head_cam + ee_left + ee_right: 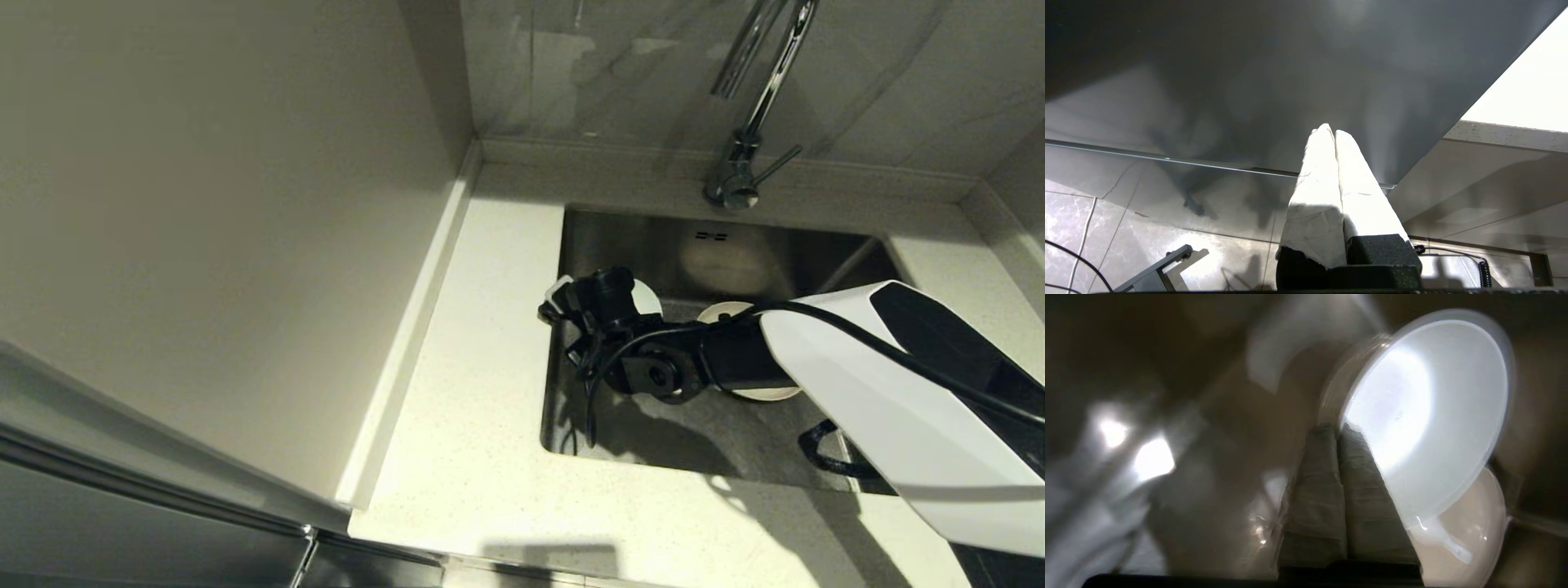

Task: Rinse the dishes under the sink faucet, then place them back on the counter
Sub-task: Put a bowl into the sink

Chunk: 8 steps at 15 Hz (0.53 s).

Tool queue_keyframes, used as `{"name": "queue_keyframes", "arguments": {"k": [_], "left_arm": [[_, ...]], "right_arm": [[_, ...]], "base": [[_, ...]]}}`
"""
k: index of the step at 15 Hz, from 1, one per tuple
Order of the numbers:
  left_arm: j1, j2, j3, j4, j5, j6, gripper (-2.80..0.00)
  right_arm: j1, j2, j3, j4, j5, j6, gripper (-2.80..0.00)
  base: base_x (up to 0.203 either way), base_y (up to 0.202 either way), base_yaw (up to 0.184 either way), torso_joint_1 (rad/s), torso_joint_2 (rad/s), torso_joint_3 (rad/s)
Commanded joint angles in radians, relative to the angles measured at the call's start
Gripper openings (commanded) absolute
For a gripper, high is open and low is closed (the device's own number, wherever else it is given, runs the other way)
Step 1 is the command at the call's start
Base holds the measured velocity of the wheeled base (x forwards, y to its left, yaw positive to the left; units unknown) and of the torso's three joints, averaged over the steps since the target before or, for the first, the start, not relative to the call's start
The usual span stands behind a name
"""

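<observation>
In the right wrist view my right gripper [1337,430] has its fingers pressed together on the rim of the small white bowl [1429,416]. The bowl is tipped on its side with its inside facing the camera. In the head view this gripper [571,304] is low at the left side of the sink [718,245], and the bowl [647,299] peeks out behind it. The cream plate [763,394] lies on the sink floor under the arm. The white spoon [1439,535] rests on the plate [1470,539]. The faucet [755,106] stands behind the basin. My left gripper [1332,131] is shut and empty, parked below the counter.
The speckled counter [473,408] runs to the left of the sink and in front of it. A plain beige wall panel [220,229] rises along the counter's left edge. The faucet's side lever [777,163] sticks out to the right.
</observation>
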Motion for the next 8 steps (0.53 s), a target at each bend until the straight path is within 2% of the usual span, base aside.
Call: {"name": "queue_keyframes", "arguments": {"k": [1, 8], "left_arm": [[0.000, -0.003, 0.000, -0.001, 0.000, -0.001, -2.80], [0.000, -0.003, 0.000, -0.001, 0.000, -0.001, -2.80]], "right_arm": [[-0.020, 0.001, -0.007, 0.008, -0.003, -0.007, -2.80], [-0.080, -0.074, -0.017, 0.067, -0.002, -0.004, -2.80]], "base": [[0.000, 0.000, 0.000, 0.000, 0.00, 0.000], [0.000, 0.000, 0.000, 0.000, 0.00, 0.000]]}}
